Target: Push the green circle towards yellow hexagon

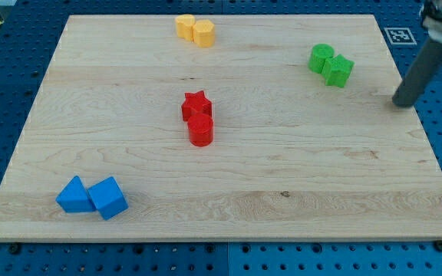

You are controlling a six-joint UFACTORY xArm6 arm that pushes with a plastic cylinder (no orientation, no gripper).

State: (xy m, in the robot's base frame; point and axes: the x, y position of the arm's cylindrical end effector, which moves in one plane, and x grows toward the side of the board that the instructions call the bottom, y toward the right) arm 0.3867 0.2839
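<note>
We found the green circle [321,57] near the board's top right corner, touching a green star-like block [338,70] on its lower right. Our tip [400,103], bare and touching nothing, stood right of and below the circle. The yellow hexagon [203,33] lay well to the circle's left, so we judged the push should run leftward.
</note>
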